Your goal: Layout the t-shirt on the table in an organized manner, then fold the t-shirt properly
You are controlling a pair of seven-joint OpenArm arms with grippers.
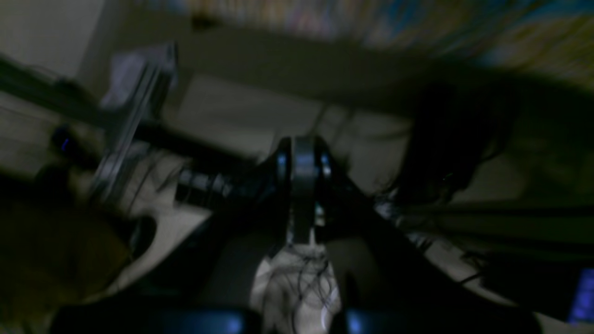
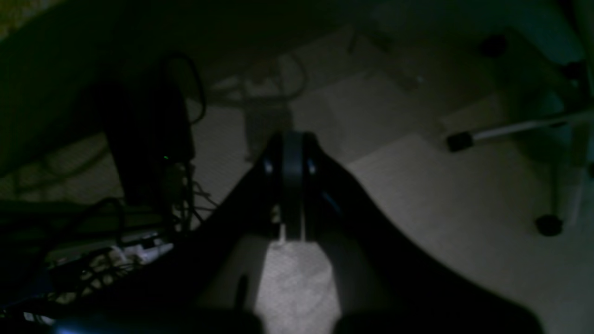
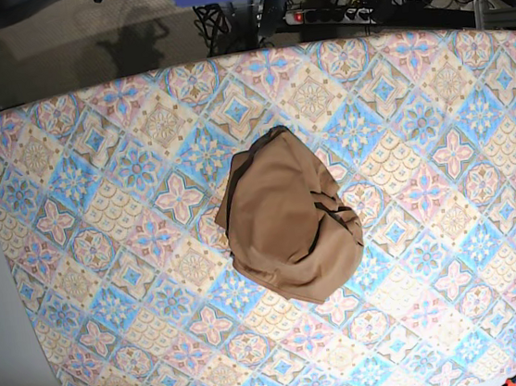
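— T-shirt point(image 3: 288, 223): where is it?
— Bunched in a tan heap near the middle of the table point(image 3: 433, 89), on the patterned cloth.
— And the fingers?
— Well apart from it. The left gripper point(image 1: 304, 160) and right gripper point(image 2: 291, 155) both have their jaws pressed together, holding nothing, and look down at the floor point(image 2: 464, 195) and cables point(image 2: 181, 185).

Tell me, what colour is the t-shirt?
Plain tan-brown t-shirt, best seen in the base view.

the tan-brown t-shirt point(image 3: 288, 224) lies crumpled in a rounded heap near the centre of the diamond-tiled table point(image 3: 103, 220).
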